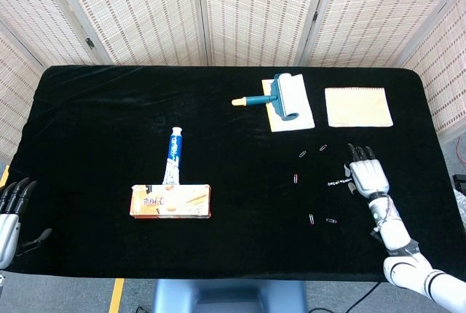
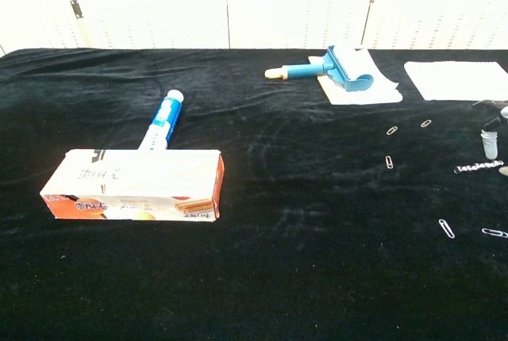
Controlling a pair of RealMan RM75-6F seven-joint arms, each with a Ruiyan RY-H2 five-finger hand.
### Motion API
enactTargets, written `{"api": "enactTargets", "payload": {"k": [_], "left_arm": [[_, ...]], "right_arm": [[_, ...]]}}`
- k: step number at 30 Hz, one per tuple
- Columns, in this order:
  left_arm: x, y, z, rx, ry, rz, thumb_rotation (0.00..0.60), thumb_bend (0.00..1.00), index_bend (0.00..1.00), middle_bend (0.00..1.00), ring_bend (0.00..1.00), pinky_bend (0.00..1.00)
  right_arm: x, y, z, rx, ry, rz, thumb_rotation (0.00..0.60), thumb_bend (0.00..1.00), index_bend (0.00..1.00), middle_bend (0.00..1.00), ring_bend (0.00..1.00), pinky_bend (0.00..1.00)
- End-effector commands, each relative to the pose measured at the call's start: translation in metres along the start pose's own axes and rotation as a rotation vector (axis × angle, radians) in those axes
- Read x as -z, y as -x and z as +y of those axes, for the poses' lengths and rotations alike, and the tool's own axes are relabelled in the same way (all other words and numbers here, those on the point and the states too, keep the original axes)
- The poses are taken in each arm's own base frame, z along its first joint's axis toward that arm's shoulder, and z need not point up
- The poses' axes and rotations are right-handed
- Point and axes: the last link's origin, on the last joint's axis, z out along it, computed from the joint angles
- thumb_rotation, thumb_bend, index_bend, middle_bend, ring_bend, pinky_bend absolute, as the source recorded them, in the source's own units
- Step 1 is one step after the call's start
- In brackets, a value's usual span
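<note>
The right hand (image 1: 366,175) lies flat and empty, fingers spread, just right of a short pale strand on the black worktop (image 1: 95,131); loose paper clips (image 1: 296,179) lie scattered around the strand. The left hand (image 1: 10,207) hangs off the worktop's left edge, fingers apart and holding nothing; a toothpaste tube (image 1: 172,154) and a long box (image 1: 170,201) lie well apart from both hands.

My black-tipped, pale grey right hand (image 1: 369,175) lies on the black bench (image 1: 95,124), which also bears silver paper clips (image 1: 297,179), a blue and white tube (image 1: 173,154), an orange and white box (image 1: 171,201), a blue roller (image 1: 280,94) and a cream pad (image 1: 357,106).
</note>
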Motion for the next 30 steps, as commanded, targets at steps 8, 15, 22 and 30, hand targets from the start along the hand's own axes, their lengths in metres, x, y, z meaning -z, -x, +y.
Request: {"api": "enactTargets", "payload": {"k": [8, 15, 22, 30], "left_arm": [[-0.0007, -0.0001, -0.0005, 0.001, -0.002, -0.003, 0.600, 0.25, 0.00, 0.07, 0.05, 0.01], [-0.0019, -0.0003, -0.0015, 0.003, -0.006, -0.005, 0.600, 0.25, 0.00, 0.07, 0.05, 0.01], [-0.0011, -0.0005, -0.0010, 0.004, -0.004, -0.003, 0.600, 0.25, 0.00, 0.07, 0.05, 0.01], [-0.0005, -0.0008, -0.0013, 0.006, -0.004, -0.002, 0.600, 0.25, 0.00, 0.07, 0.05, 0.01]], "right_arm": [[-0.0031, 0.0008, -0.0023, -0.002, -0.001, -0.011, 0.600, 0.40, 0.50, 0.00, 0.00, 0.00], [-0.0033, 0.0001, -0.0043, -0.001, -0.009, -0.011, 0.600, 0.40, 0.50, 0.00, 0.00, 0.00], [-0.0043, 0.0004, -0.0048, 0.002, -0.007, -0.009, 0.600, 0.40, 0.52, 0.00, 0.00, 0.00], [-0.0060, 0.0004, -0.0054, -0.002, 0.001, -0.007, 0.600, 0.42, 0.57, 0.00, 0.00, 0.00]]}}
